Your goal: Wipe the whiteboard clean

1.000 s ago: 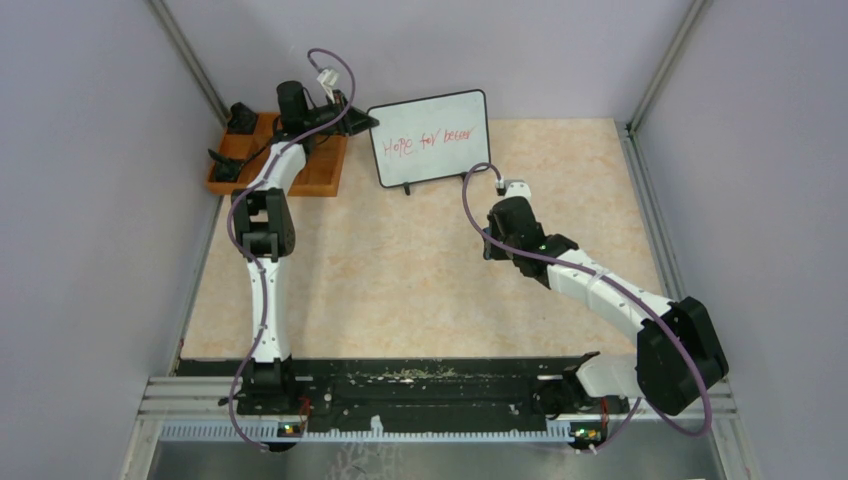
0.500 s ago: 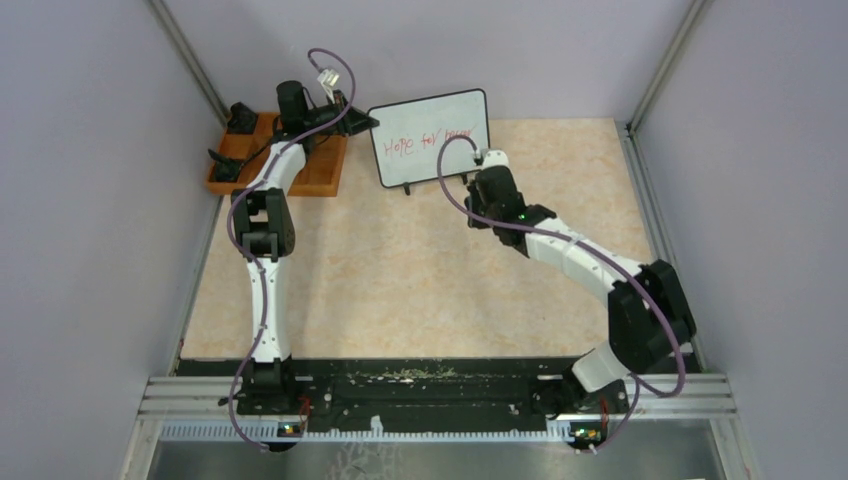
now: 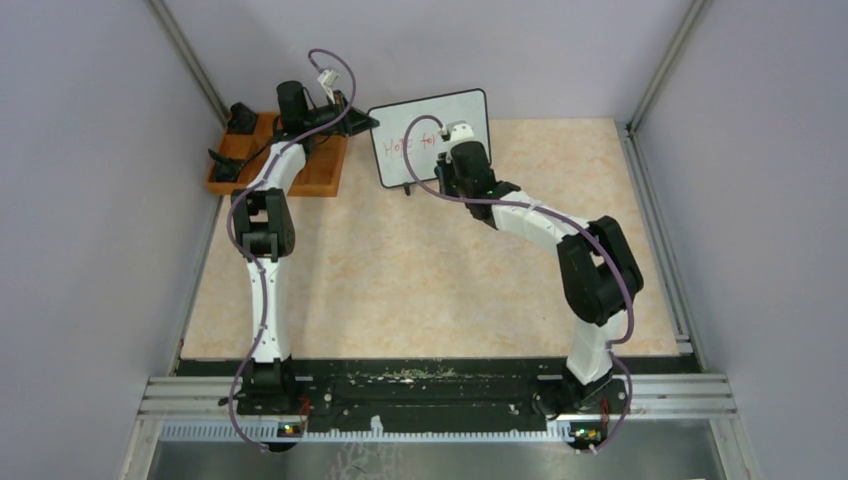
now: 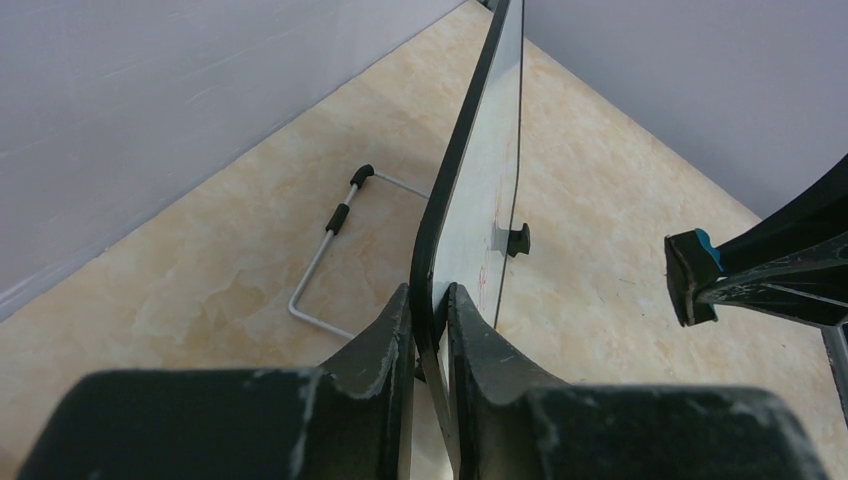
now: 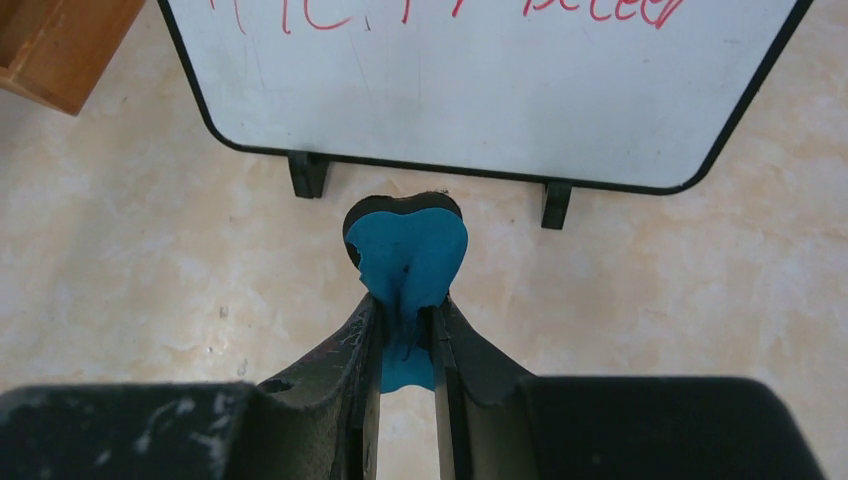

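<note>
Just beyond the right gripper (image 5: 405, 312) stands the whiteboard (image 5: 480, 100).

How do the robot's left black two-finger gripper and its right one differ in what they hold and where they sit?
The left gripper is shut on the side edge of the small white, black-framed whiteboard; the right gripper is shut on a blue eraser pad. The left gripper sits at the board's end near the orange wooden tray; the right gripper faces its red-lettered front. Both are shut.
</note>
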Motion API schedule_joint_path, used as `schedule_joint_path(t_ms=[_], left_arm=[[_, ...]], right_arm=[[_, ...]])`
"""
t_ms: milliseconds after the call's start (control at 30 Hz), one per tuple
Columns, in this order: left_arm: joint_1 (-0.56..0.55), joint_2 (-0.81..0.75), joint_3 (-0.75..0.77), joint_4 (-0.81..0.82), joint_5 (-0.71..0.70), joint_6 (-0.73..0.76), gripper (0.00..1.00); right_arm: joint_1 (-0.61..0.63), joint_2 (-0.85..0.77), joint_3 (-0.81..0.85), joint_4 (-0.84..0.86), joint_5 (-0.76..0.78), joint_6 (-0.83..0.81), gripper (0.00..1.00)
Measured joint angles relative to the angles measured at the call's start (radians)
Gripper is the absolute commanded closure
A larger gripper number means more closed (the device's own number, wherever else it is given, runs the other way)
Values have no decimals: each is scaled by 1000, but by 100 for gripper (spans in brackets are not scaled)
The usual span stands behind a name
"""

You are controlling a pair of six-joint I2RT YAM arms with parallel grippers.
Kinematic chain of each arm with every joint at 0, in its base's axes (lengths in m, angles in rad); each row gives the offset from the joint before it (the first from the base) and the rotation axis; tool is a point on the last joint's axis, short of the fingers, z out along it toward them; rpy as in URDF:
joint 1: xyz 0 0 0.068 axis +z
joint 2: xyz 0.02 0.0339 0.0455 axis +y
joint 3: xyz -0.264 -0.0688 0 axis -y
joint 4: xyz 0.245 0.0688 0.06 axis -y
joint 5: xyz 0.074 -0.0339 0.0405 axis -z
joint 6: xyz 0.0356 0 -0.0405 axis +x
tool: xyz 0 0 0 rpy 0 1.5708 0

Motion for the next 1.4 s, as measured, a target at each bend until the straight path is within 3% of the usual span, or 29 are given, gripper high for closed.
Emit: schedule_joint_path(t_ms=[433,667,1400], left_arm=[[0,0,0,-6,-2,11,100],[0,-1,0,-12,-6,21,100],[0,-5,-2,-27,-6,43,100]], right_arm=[[20,211,112,248,28,-93,100],[27,329,290,247,61,-120,100],[89,551,578,225,57,-131,100]])
